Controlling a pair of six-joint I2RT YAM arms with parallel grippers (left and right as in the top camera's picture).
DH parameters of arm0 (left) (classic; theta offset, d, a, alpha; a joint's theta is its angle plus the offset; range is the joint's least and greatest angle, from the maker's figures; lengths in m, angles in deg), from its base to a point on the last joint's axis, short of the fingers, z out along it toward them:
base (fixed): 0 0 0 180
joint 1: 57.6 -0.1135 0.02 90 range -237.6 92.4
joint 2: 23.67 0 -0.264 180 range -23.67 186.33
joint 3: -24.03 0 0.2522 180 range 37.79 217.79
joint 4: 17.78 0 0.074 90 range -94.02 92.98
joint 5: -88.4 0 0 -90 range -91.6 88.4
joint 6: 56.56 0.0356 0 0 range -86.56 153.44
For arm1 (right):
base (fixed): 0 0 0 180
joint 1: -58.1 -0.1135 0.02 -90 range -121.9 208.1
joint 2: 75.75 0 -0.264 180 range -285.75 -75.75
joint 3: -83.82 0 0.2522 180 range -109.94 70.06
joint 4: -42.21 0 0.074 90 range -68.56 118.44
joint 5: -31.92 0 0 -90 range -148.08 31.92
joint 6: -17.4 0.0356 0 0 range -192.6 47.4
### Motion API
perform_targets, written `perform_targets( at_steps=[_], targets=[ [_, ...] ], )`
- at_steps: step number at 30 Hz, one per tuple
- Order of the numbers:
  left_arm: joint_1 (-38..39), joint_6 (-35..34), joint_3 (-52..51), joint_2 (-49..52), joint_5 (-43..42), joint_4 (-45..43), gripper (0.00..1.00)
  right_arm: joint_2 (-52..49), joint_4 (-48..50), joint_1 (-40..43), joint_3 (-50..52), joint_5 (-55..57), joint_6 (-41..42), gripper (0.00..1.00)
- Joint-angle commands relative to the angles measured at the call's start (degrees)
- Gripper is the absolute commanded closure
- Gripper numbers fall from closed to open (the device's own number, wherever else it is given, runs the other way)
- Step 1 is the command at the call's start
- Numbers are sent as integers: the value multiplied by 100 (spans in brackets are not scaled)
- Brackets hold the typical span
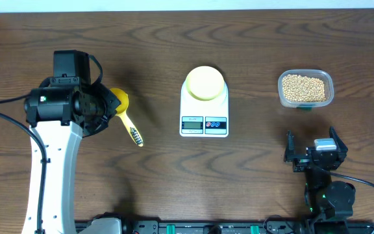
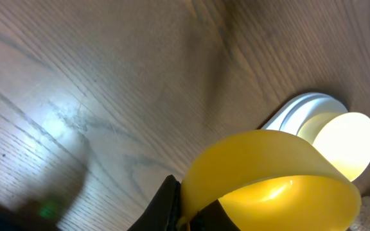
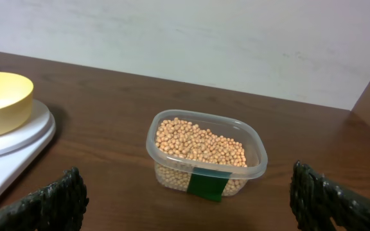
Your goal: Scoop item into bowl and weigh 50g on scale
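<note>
The pale-yellow bowl stands empty on the white scale at the table's middle. The tan beans fill a clear tub at the right. My left gripper is at the left, shut on the cup rim of a yellow handled scoop. The left wrist view shows the jaws pinching the scoop's rim, with the scale and bowl beyond. My right gripper is open and empty in front of the tub; its fingers are wide apart.
The scoop's handle points toward the front of the dark wooden table. In the right wrist view the bowl and scale lie left of the tub. A green label is on the tub's front.
</note>
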Motion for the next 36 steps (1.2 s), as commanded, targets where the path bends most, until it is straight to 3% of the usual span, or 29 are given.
perform_targets(
  at_steps=[1,16,27,36],
  targets=[
    [-17,-269,28,-20,-9,79,93,7,-17,33,7,-13,-81,1],
    [-17,-1073,28,-20,-28,529,93,9,122,33,7,11,-127,1],
    [-17,-1150,28,-20,-918,531,93,7,153,33,-33,-874,295,1],
    [-17,-1279,28,-20,-953,529,93,-236,-1047,35,-1335,-1019,776,1]
  ],
)
